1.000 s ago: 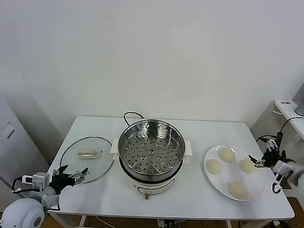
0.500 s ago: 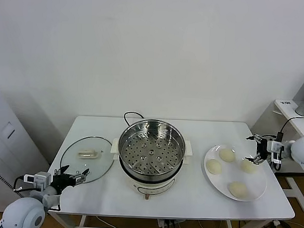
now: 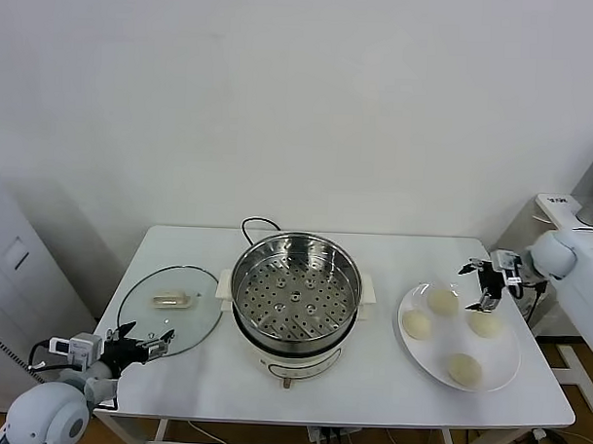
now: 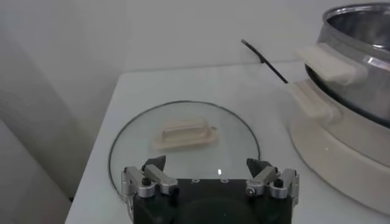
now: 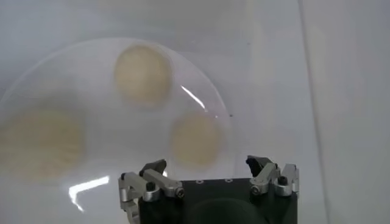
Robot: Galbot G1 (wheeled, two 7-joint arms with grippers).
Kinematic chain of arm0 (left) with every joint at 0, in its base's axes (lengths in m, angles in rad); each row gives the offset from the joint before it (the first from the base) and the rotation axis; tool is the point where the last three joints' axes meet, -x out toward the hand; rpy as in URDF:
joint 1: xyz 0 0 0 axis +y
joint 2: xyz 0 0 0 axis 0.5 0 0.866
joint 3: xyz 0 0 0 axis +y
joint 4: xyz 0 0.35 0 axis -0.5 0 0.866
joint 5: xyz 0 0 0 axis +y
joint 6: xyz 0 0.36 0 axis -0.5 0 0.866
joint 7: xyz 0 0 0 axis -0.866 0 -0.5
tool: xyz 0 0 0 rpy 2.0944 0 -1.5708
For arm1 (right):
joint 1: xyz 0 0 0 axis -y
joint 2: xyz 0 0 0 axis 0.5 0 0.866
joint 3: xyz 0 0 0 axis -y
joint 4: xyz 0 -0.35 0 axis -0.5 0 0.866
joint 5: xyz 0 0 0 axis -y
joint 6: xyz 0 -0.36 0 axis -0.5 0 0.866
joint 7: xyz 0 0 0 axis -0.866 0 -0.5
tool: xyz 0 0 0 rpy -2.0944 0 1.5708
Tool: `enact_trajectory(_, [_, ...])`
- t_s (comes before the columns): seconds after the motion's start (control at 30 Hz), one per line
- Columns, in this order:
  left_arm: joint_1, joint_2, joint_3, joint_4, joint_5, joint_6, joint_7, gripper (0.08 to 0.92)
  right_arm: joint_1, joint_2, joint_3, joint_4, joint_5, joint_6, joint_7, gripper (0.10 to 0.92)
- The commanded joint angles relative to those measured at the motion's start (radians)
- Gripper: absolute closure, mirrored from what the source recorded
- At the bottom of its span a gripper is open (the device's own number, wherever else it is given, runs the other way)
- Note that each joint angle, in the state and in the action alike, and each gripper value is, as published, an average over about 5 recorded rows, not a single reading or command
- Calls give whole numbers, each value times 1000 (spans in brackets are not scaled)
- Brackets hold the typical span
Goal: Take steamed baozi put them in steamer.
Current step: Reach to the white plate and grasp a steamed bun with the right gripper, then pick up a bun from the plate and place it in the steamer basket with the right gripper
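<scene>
The steamer point(image 3: 295, 298) stands mid-table, its perforated tray bare. Several pale baozi lie on the white plate point(image 3: 502, 352) to its right, among them one point(image 3: 442, 301) at the far side, one point(image 3: 417, 325) toward the steamer and one point(image 3: 485, 324) on the right. My right gripper point(image 3: 479, 284) hovers open above the plate's far right part, between the far bun and the right one, touching nothing. In the right wrist view its open gripper point(image 5: 206, 164) hangs over one baozi point(image 5: 195, 140), with another point(image 5: 143, 74) beyond. My left gripper point(image 3: 141, 345) waits open at the table's near left.
A round glass lid point(image 3: 170, 309) with a pale handle lies flat left of the steamer; my left gripper point(image 4: 207, 163) stays just short of this lid point(image 4: 237, 140). The steamer's black cord point(image 3: 257, 224) runs behind it. A side table point(image 3: 574, 220) stands at the right.
My right gripper has come in from beyond the table's right edge, sinking and moving left over the plate. The left arm, buns and steamer have not moved.
</scene>
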Motion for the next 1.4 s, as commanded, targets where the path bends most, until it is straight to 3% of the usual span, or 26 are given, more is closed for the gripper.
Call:
enact_trajectory(0.03, [0,1,1,-3,2,3,2,177,84,116,-92,-144,-84,43,-47,203])
enact_trajectory(0.6, [15,-5,5,-12,2,2,6,177,1,178,52,-221,-234,81,17,215])
enact_trajectory(1.17, [20,-9,8,-18,3,2,6,177,-16,197,120,-230,-259,83,17,517])
enact_trajectory(1.4, [25,-9,6,-24,3,3,6,177,19,120,9,-76,-131,59,-1,550])
